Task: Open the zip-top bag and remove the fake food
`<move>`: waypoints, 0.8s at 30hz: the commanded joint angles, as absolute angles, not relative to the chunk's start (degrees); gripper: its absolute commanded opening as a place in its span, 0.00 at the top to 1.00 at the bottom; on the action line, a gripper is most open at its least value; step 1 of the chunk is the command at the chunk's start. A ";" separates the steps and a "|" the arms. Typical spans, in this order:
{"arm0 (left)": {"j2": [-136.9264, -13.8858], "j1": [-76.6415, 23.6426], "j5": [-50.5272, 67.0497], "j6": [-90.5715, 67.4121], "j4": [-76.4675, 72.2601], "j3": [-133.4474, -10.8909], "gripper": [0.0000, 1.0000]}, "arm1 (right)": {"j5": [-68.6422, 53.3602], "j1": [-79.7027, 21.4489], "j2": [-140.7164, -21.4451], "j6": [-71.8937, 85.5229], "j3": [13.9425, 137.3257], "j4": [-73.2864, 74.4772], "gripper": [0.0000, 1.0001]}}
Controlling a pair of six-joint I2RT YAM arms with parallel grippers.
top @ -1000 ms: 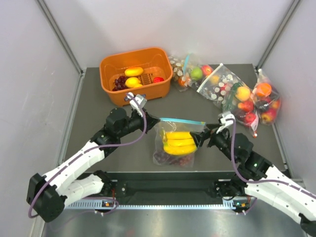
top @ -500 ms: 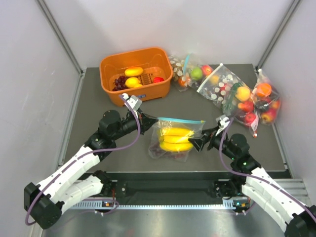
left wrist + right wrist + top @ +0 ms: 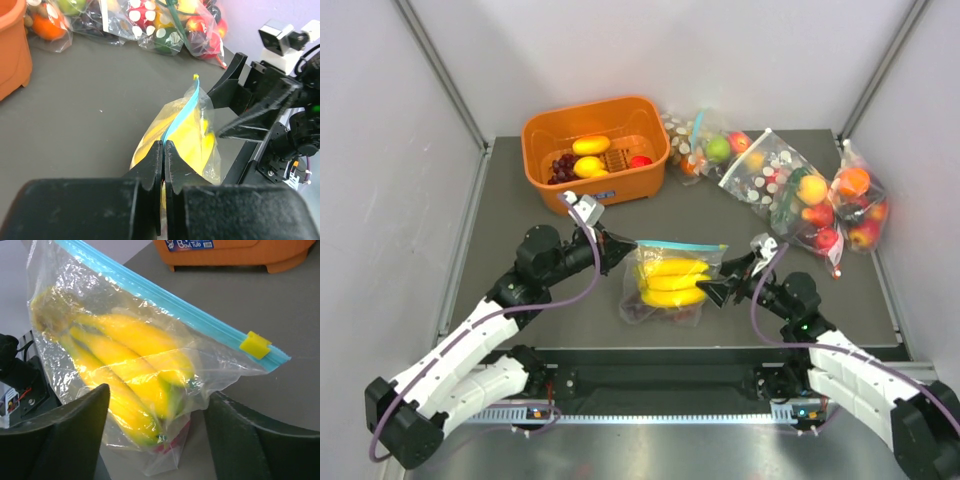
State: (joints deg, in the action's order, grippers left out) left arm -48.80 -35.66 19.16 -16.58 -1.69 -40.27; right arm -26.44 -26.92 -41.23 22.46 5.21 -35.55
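Observation:
The clear zip-top bag (image 3: 670, 282) with a light blue zip strip (image 3: 682, 244) hangs above the table's middle, holding yellow bananas (image 3: 672, 281) and dark grapes (image 3: 655, 313). My left gripper (image 3: 624, 247) is shut on the zip strip's left end; in the left wrist view its fingers (image 3: 150, 172) pinch the blue strip (image 3: 182, 115). My right gripper (image 3: 717, 290) is open at the bag's right side. In the right wrist view the bananas (image 3: 125, 370) sit between its spread fingers (image 3: 75, 435), and the yellow slider (image 3: 255, 345) sits at the strip's right end.
An orange tub (image 3: 595, 150) with fruit stands at the back left. Several bags of fruit, one white-dotted (image 3: 765, 172), lie at the back right, with another (image 3: 855, 205) by the right wall. The table's front edge is just below the bag.
Both grippers have shifted a little to the left; the bag has shifted left and lifted. My right gripper has slid left along with the bag's right side.

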 commanded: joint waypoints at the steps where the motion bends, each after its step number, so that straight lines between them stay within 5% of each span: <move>1: -45.36 -35.42 18.64 -16.96 -3.08 -41.22 1.00 | -29.26 -25.66 -45.87 21.97 5.63 -49.80 0.30; 7: -43.68 -35.42 18.54 -17.31 -1.67 -40.26 1.00 | -29.53 -25.05 -51.59 23.82 4.83 -57.83 0.62; 9: -43.24 -35.42 18.54 -17.40 -1.50 -39.90 1.00 | -29.10 -25.05 -52.38 23.99 4.75 -59.32 0.89; 15: -42.01 -35.42 16.27 -16.96 -0.18 -39.55 0.99 | -27.77 -24.96 -49.40 23.56 4.92 -57.57 1.00; 16: -41.84 -35.42 15.74 -16.61 1.48 -39.81 0.90 | -27.86 -24.96 -48.35 23.64 5.10 -56.79 1.00; 17: -41.84 -35.42 14.34 -16.18 2.19 -40.60 0.47 | -28.12 -24.96 -47.30 23.56 5.27 -55.39 1.00; 20: -42.19 -35.51 11.35 -14.86 2.81 -42.62 0.04 | -29.35 -25.05 -41.76 22.94 6.41 -49.15 1.00; 24: -44.64 -35.42 11.42 -12.14 2.55 -49.47 0.01 | -30.67 -25.14 -34.56 21.89 8.08 -40.97 1.00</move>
